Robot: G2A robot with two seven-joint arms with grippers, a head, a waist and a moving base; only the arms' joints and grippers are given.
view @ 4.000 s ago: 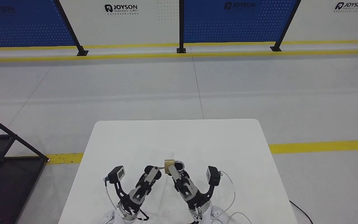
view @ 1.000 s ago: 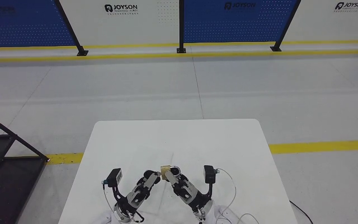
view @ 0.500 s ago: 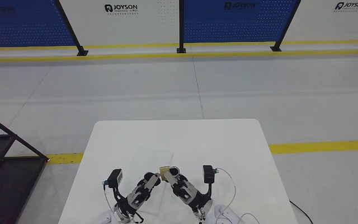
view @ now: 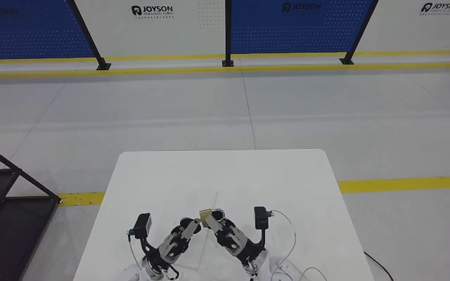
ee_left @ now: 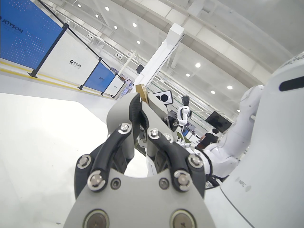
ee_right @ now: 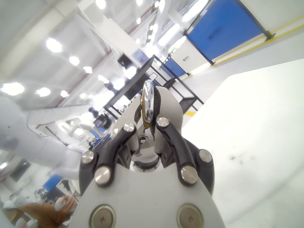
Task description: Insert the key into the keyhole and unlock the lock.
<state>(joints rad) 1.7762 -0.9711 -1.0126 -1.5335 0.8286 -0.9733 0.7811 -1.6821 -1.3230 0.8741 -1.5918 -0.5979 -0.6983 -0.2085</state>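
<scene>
2 grippers meet tip to tip just above the near edge of the white table (view: 281,183). The left gripper (ee_left: 140,102) is clenched on what seems to be the key (ee_left: 142,91), a thin brass piece. The right gripper (ee_right: 152,96) is clamped on the chrome-and-brass lock (ee_right: 147,103) — probably holding it steady in the air so the key can be lined up. Whether the key has entered, I cannot tell.

The white table (view: 281,175) had rounded corners and a plain matte top. A few small dark specks (ee_right: 238,159) marked the table's surface.
</scene>
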